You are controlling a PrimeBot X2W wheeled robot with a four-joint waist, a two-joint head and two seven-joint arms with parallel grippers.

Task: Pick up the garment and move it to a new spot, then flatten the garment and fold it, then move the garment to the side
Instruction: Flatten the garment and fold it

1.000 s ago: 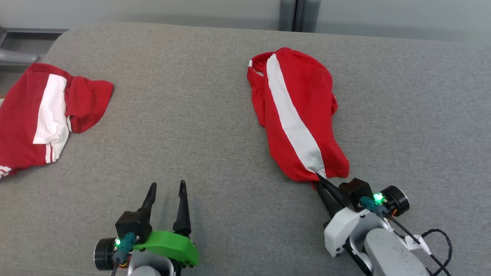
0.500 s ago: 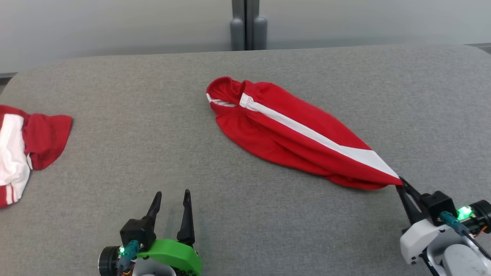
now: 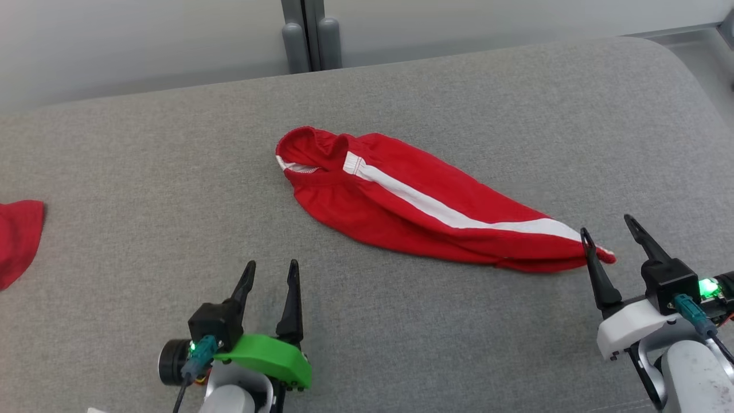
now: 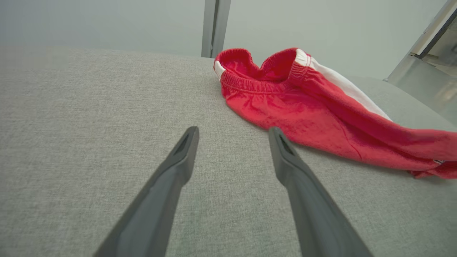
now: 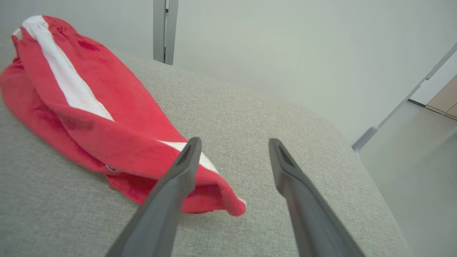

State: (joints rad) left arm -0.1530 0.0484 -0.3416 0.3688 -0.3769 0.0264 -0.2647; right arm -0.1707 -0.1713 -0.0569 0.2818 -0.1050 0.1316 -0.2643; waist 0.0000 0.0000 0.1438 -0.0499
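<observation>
- At the garment's (image 3: 424, 206) striped tip, the right gripper (image 3: 605, 224) has just let go: its fingers, pinched on that tip a second ago, now stand spread, with the tip lying loose on the desk (image 3: 172, 172) between them and against the inner one.
- The garment, red with a white stripe and a gathered waistband (image 3: 312, 146), lies stretched out in a long, narrow bundle near the middle of the desk, waistband end farthest from the right gripper.
- Judgement: the move to a new spot looks complete. Flattening comes next, as the cloth is still bunched lengthwise.
- The left gripper (image 3: 272, 263) hovers on the near side of the garment, short of the waistband end, fingers spread and empty.
- Edges: the desk's rounded corner lies well beyond the garment's tip, so ample room remains on that side. The far edge runs well behind the waistband.
- Open room: bare desk extends from the garment toward the left gripper and on to a second red cloth (image 3: 17, 241), well apart. Spreading toward that side looks safe.
</observation>
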